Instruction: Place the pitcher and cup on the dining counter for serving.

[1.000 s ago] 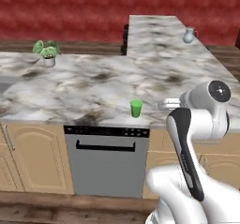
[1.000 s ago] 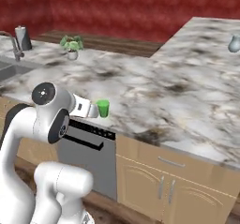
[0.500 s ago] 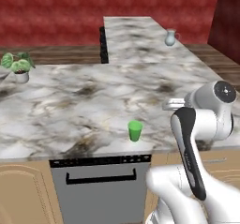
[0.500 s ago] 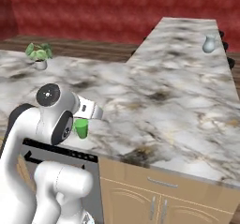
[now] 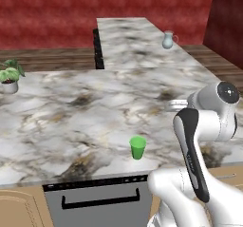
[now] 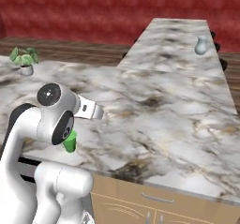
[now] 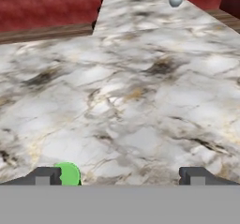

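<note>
Elbow and forearm of the white arm are seen folded close to the base, with the wrist held level over the front part of the counter (image 5: 71,121) and the tool (image 7: 119,176) pointed forward across the marble. Its jaws are spread wide and nothing is held between them. The cup (image 5: 138,147) is stood upright near the counter's front edge, above a dishwasher (image 5: 99,204) with a dark handle; in the hand view it (image 7: 67,174) is seen just beside one fingertip (image 7: 44,175), though contact cannot be judged. In the right base view the cup (image 6: 70,141) is partly hidden behind the arm's joint. A potted plant (image 5: 9,76) is set well off to the left, near the back edge. Beyond the open stretch of marble, the dining counter (image 5: 137,45) runs away toward the red wall, with black stools (image 5: 97,50) lined along its side. The pitcher (image 5: 168,39) is stood upright far out on that slab, well apart from the cup, and nothing lies between them.
</note>
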